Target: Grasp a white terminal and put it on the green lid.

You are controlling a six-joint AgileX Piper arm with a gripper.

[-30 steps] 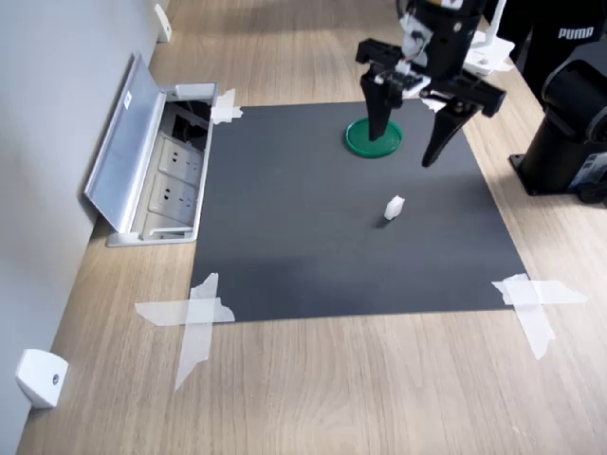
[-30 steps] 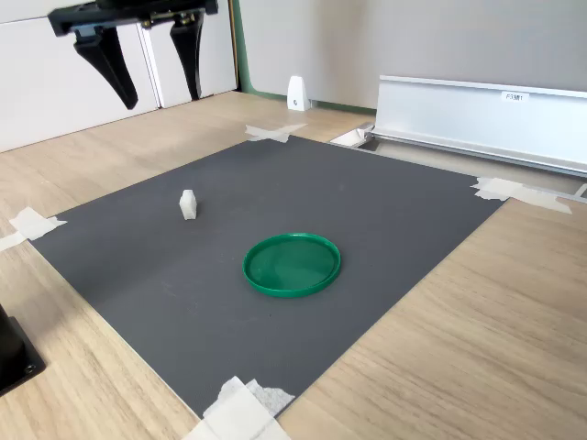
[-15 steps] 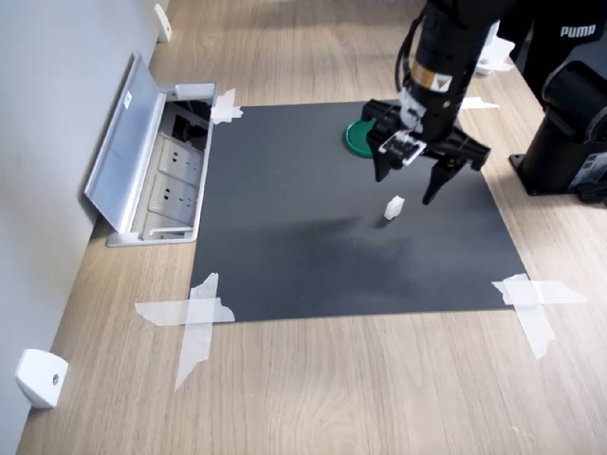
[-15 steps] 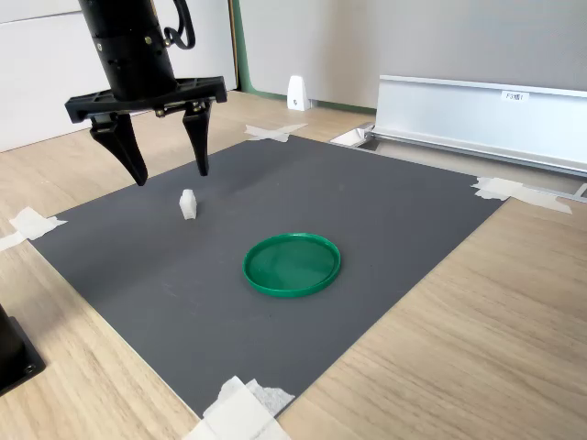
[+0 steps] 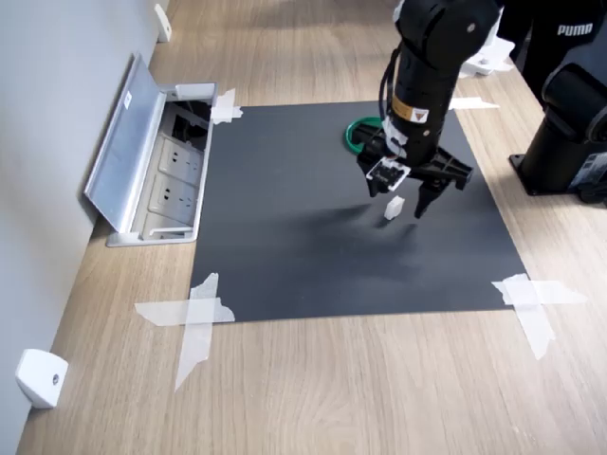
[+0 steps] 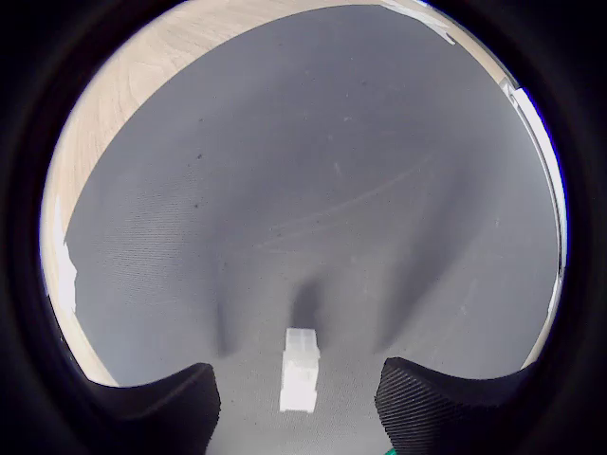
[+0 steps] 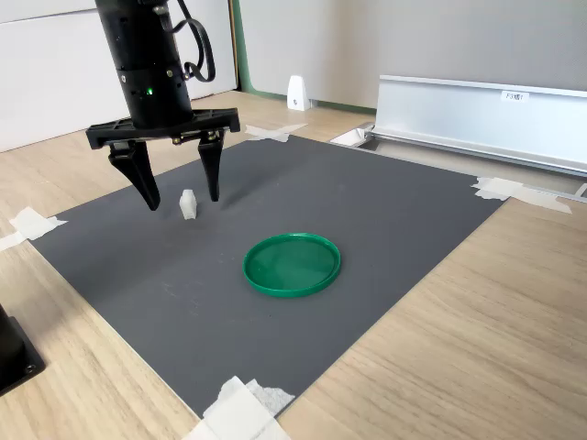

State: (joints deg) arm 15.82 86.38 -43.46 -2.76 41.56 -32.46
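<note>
Between the wide-spread fingers of the gripper (image 7: 179,196) stands the white terminal (image 7: 187,204), upright on the dark mat (image 7: 385,220), left of the green lid (image 7: 292,264) in the second exterior view. Risk: an off-centre finger could topple it on closing.

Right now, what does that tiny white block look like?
The tiny white, slightly translucent plastic block stands upright on the dark grey mat, taller than wide, with a narrower stepped top. It sits between the open end effector's two black fingers, which do not touch it. Only the mat touches it.
</note>
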